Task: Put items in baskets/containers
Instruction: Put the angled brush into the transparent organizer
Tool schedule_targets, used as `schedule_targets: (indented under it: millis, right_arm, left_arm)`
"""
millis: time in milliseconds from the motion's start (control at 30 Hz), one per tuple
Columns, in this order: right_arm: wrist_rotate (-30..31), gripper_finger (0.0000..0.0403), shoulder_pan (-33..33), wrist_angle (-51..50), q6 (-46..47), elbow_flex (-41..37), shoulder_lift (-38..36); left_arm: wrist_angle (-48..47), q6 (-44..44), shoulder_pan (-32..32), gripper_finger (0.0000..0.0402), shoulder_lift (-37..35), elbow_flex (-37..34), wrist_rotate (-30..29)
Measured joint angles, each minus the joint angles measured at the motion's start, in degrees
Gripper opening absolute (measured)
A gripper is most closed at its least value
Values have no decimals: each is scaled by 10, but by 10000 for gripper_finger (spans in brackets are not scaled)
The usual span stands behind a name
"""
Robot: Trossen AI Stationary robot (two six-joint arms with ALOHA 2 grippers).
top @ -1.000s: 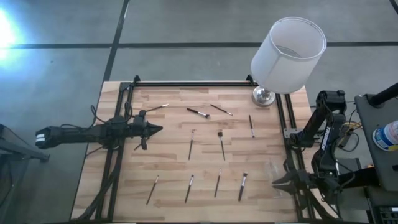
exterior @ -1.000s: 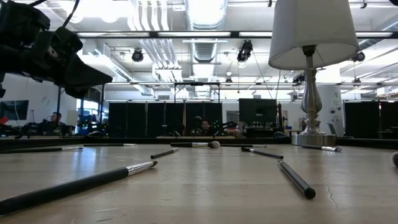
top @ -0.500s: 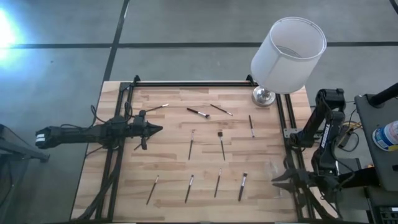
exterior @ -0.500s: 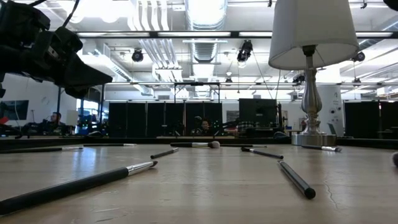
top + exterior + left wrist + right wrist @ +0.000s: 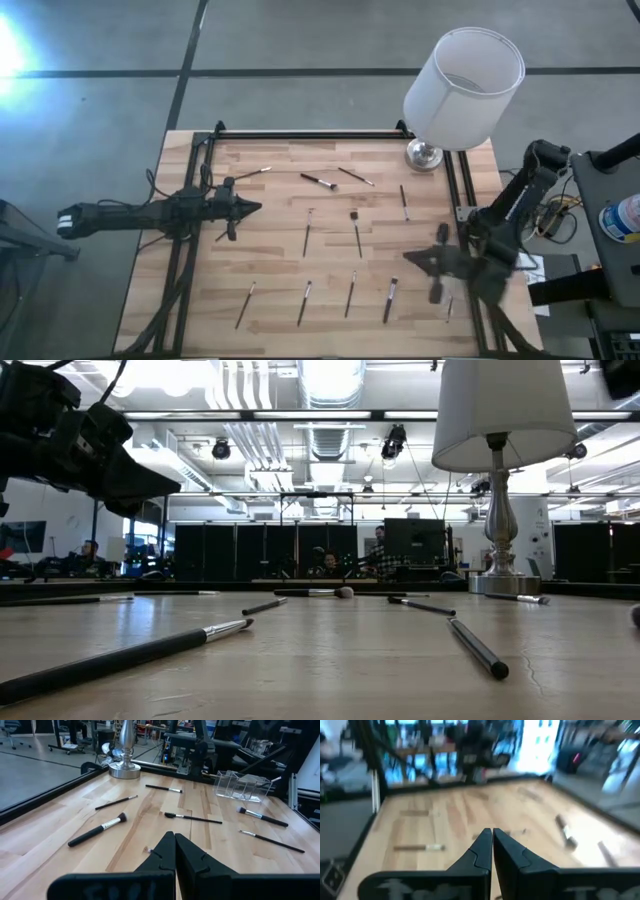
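The dark two-finger right gripper (image 5: 412, 259), empty with fingers pressed together, has swung in from the table's right edge over the slim dark-handled brushes (image 5: 352, 293) scattered on the wood, the clear plastic compartmented tray (image 5: 241, 785) holding a brush; the closed left gripper (image 5: 255, 208) waits.
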Motion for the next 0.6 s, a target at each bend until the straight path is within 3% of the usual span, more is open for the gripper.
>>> schedule_targets:
  millis: [67, 233, 600]
  right_arm:
    - [-76, 11, -61, 6, 8, 0, 13]
    - [-140, 11, -156, 29, 26, 1, 67]
    - [-182, 11, -180, 27, 126, 96, 243]
  left_arm:
    - [0, -1, 0, 0, 2, 0, 0]
    - [-4, -5, -6, 0, 12, 0, 1]
    - [-2, -5, -39, 0, 42, 0, 1]
